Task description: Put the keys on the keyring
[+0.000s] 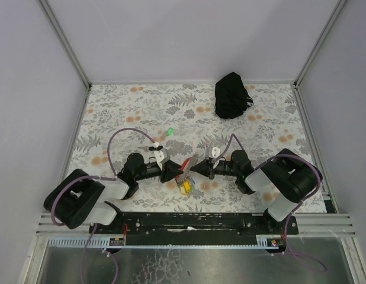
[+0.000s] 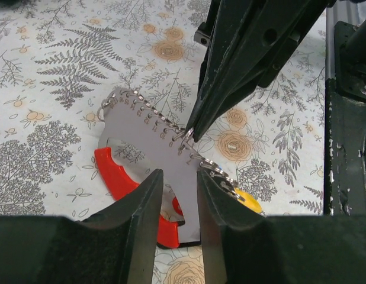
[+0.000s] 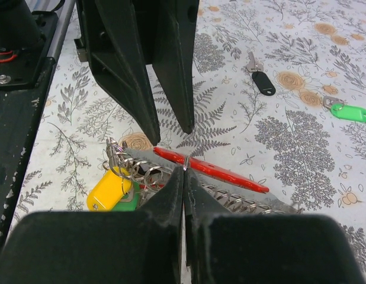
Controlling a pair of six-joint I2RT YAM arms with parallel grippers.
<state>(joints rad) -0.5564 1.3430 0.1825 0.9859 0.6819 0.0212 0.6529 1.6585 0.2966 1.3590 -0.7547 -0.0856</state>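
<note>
Keyring (image 1: 184, 180): red strap (image 2: 121, 177), silvery chain (image 2: 150, 112), yellow tag (image 3: 109, 189). Held above the floral desk (image 1: 272, 118) near the middle of its near edge, between both hands.
Right hand (image 3: 184, 168): pressed together, pinching the chain.
Left hand (image 2: 179, 176): slightly spread over the bunch.
Green-tagged key (image 3: 349, 112), black key (image 3: 263, 80): farther in, apart.
Black pouch (image 1: 232, 94): far right corner.

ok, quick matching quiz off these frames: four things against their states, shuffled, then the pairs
1 green-tagged key
2 yellow tag
3 right fingers
4 left fingers

A apart
B shut on the keyring
C lying loose, away from the keyring
D hanging on the keyring

Pairs: 1-C, 2-D, 3-B, 4-A
</note>
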